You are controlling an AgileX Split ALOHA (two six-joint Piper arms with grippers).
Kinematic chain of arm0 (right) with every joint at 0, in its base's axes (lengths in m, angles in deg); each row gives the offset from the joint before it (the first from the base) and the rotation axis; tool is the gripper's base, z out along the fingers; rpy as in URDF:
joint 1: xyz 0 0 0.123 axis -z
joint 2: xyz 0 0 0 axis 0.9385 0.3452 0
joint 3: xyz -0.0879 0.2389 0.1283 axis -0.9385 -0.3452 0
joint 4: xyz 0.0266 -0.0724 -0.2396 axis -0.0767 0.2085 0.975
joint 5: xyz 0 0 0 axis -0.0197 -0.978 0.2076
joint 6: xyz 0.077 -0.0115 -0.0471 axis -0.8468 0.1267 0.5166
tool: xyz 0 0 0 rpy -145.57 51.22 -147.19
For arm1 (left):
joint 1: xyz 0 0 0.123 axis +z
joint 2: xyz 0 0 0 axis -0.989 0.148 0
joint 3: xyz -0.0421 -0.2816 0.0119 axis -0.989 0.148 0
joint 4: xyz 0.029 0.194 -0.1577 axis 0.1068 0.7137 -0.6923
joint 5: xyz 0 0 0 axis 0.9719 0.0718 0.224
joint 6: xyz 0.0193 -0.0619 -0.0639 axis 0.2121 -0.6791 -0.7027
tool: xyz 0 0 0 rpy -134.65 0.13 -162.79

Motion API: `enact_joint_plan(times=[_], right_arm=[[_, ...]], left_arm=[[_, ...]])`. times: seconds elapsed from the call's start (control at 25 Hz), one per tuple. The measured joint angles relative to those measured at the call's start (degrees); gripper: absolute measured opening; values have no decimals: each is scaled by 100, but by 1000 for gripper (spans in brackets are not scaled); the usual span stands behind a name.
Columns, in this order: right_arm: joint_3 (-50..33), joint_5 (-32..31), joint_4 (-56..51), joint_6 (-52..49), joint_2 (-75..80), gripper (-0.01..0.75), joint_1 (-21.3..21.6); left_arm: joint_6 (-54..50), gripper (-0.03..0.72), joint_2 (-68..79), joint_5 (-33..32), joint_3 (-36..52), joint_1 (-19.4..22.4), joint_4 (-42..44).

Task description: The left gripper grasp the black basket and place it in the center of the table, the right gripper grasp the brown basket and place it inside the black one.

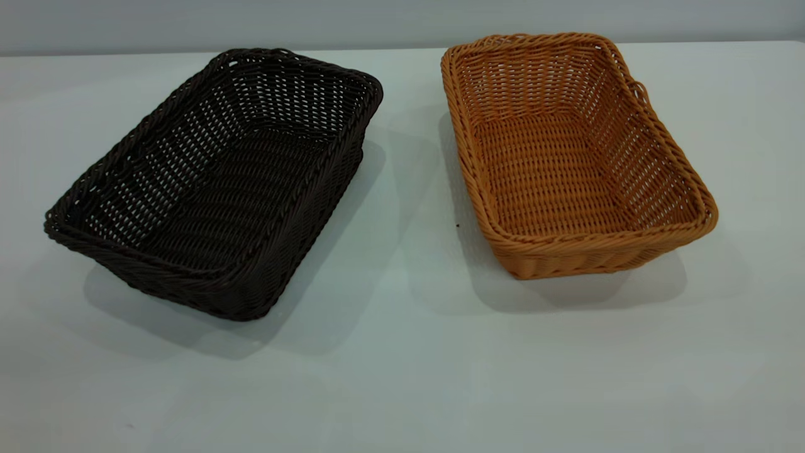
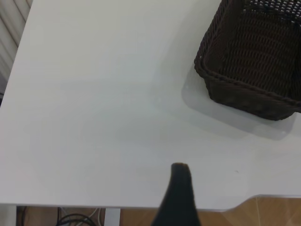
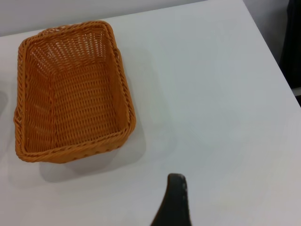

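Note:
The black basket [image 1: 217, 182] stands empty on the left of the table [image 1: 402, 365], turned at an angle. Its corner shows in the left wrist view [image 2: 254, 61]. The brown basket [image 1: 569, 157] stands empty on the right, apart from the black one, and also shows in the right wrist view [image 3: 70, 94]. Neither gripper shows in the exterior view. Of the left gripper only one black finger [image 2: 180, 193] shows, above bare table near the table's edge, well short of the black basket. Of the right gripper only one finger [image 3: 175, 200] shows, above bare table beside the brown basket. Both hold nothing.
A bare strip of white table lies between the two baskets [image 1: 409, 189]. The table's edge and the wooden floor [image 2: 273, 212] show in the left wrist view. A dark object [image 3: 294, 42] stands beyond the table's edge in the right wrist view.

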Motion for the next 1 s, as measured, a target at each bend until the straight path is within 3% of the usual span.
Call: enact_joint_plan(times=[0.84, 1.0], right_arm=[[11, 5, -142, -145, 0, 591, 0], [226, 5, -206, -191, 43, 591, 0]], left_arm=[[-7, 584, 6, 5, 0, 0, 0], [-195, 584, 503, 312, -213, 0, -39]])
